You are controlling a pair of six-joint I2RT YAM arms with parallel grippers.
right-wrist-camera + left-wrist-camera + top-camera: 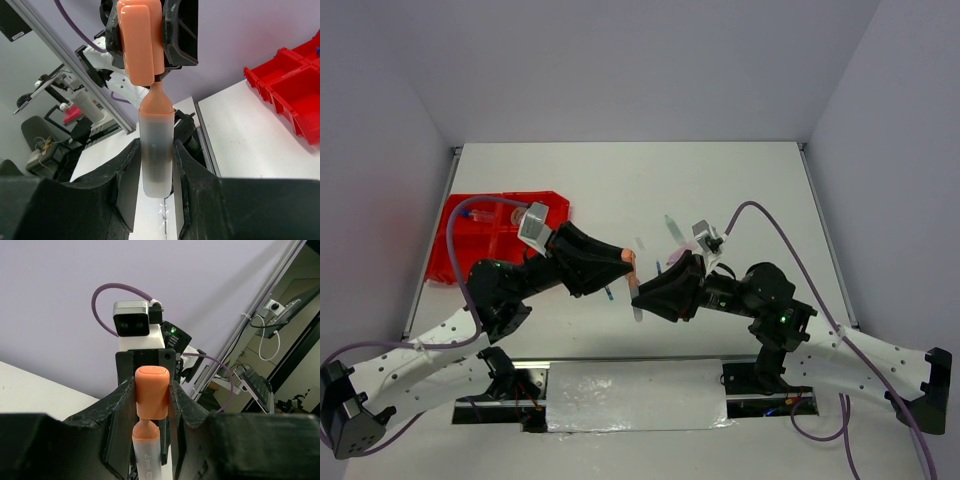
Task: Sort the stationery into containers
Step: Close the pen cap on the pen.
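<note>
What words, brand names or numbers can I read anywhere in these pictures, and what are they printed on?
No text here can be read.
Orange marker: faint grey print runs along its pale barrel, too small and blurred to read in either wrist view.
Red tray: no label or number shows on it.

bright, even light from above falls on the white table (pixel 620 190), leaving only faint soft shadows under the arms (pixel 570 265). the glossy strip (pixel 635 395) at its near edge glares; in the wrist views the orange marker (pixel 151 390) is sharp.
</note>
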